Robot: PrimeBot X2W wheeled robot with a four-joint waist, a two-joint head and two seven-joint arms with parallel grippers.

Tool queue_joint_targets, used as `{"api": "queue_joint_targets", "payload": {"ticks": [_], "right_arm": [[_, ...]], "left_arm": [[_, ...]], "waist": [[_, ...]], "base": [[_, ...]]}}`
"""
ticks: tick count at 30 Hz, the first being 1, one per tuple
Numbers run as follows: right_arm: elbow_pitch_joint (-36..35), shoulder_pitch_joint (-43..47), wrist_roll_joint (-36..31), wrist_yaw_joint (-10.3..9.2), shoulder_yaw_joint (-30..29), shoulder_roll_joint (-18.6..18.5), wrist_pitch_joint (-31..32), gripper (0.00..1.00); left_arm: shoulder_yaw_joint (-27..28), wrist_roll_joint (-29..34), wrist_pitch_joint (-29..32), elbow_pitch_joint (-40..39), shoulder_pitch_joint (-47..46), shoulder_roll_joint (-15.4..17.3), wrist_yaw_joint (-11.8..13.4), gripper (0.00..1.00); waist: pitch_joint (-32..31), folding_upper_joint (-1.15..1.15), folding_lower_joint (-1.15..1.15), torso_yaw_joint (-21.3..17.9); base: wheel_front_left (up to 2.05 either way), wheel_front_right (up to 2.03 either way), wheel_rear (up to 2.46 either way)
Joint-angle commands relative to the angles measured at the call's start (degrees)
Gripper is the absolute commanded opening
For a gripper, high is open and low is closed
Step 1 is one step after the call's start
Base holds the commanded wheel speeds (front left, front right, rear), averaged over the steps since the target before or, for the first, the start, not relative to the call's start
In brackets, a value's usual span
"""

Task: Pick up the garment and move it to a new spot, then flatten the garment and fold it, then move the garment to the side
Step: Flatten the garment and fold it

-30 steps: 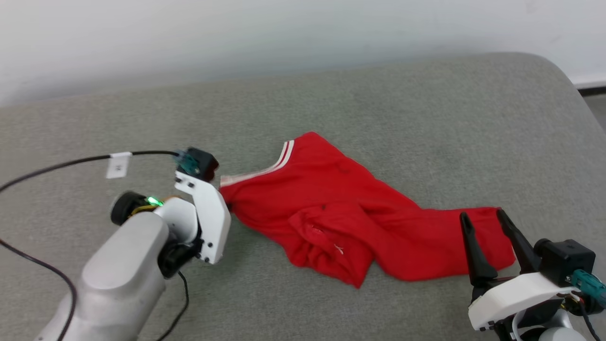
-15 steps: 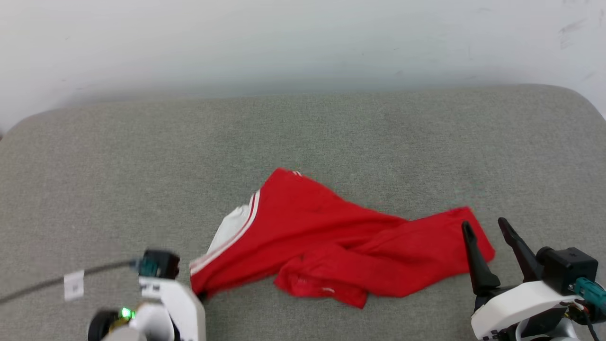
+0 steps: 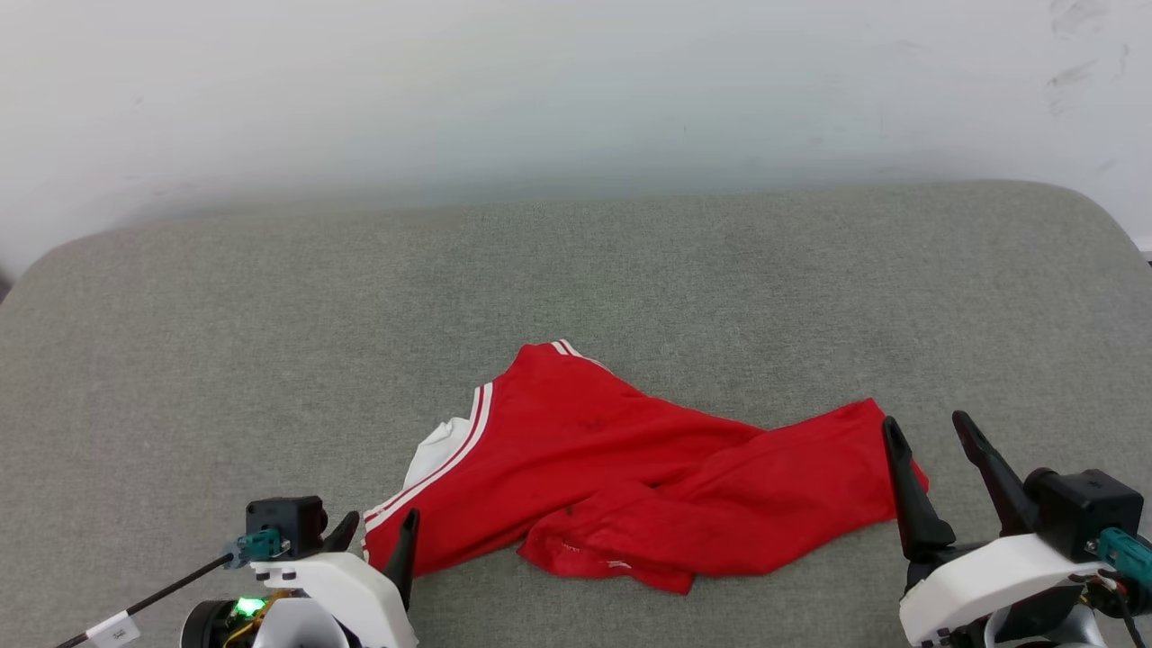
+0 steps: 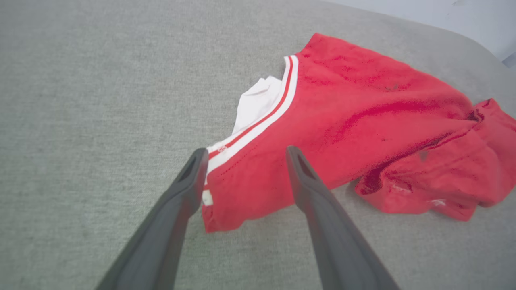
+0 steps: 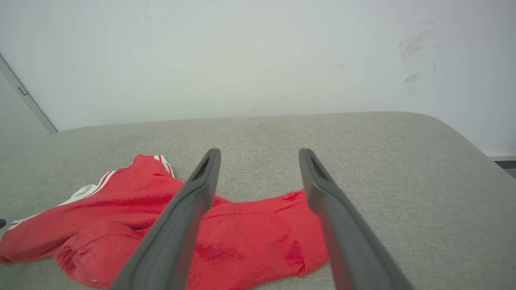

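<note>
I am seeing the shirt (image 3: 630,468) lying crumpled on the grey cushion (image 3: 270,315), stretching from one gripper to the other. My left gripper (image 3: 382,517) is standing open at its striped corner, and my right gripper (image 3: 924,419) is hanging open at its plain red end.

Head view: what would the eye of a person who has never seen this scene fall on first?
The red garment, bright against the grey cushion, lies crumpled near the front, with a white patch and striped trim at its left end. The open left gripper points at that corner from the lower left, and the open right gripper stands at the garment's right end.
</note>
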Motion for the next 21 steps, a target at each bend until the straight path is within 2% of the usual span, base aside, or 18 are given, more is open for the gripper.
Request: {"api": "queue_joint_targets", "payload": {"ticks": [1,7,11,14,21], "right_arm": [[-0.4,0.5,-0.1,-0.02,0.0,0.1,0.2,1.0],[-0.8,0.3,0.3,-0.01,0.1,0.1,0.5,1.0],[-0.8,-0.6,0.2,-0.02,0.3,0.1,0.3,1.0],[-0.4,-0.9,0.4,-0.02,0.6,0.1,0.1,1.0],[0.4,-1.7,0.8,-0.01,0.9,0.1,-0.6,1.0]], "left_arm": [[0.2,0.8,-0.9,-0.9,-0.8,0.2,0.5,1.0],[-0.4,2.4,1.2,-2.9,-4.0,2.5,0.0,1.0],[-3.2,-0.3,13.0,-2.5,-8.0,5.8,-4.6,1.0],[-4.1,-2.9,20.2,-1.9,-9.4,7.8,-7.0,1.0],[-3.6,-7.1,26.4,-0.1,-10.3,9.0,-8.2,1.0]], "waist": [[-0.3,0.0,0.0,0.1],[0.2,0.0,0.0,0.2],[1.4,0.0,0.0,0.0],[2.3,0.0,0.0,-0.4],[3.6,0.0,0.0,-1.3]], "base": [[0.0,0.0,0.0],[0.0,0.0,0.0],[0.0,0.0,0.0],[0.0,0.0,0.0],[0.0,0.0,0.0]]}}
